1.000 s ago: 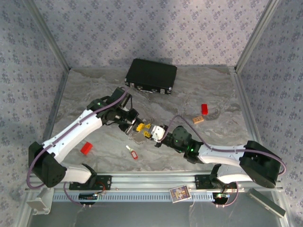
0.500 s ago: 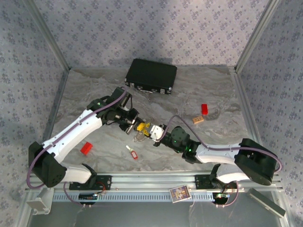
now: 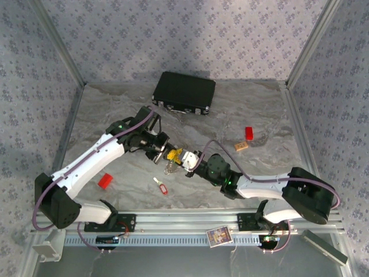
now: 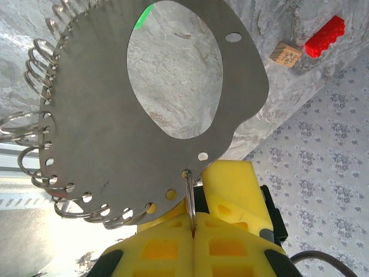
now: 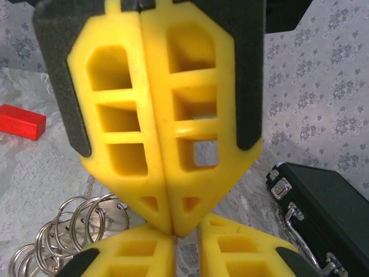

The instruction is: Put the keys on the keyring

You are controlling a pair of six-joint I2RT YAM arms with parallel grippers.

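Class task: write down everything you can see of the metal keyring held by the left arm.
The keyring is a thin, flat grey metal plate with a large oval cutout and small holes along its rim. Many wire split rings hang through the holes on one side. It is held above the table, its face to the left wrist camera, by the left fingers, which are shut on one ring at its edge.

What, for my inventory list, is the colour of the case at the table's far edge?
Black; the case shows best in the top external view.
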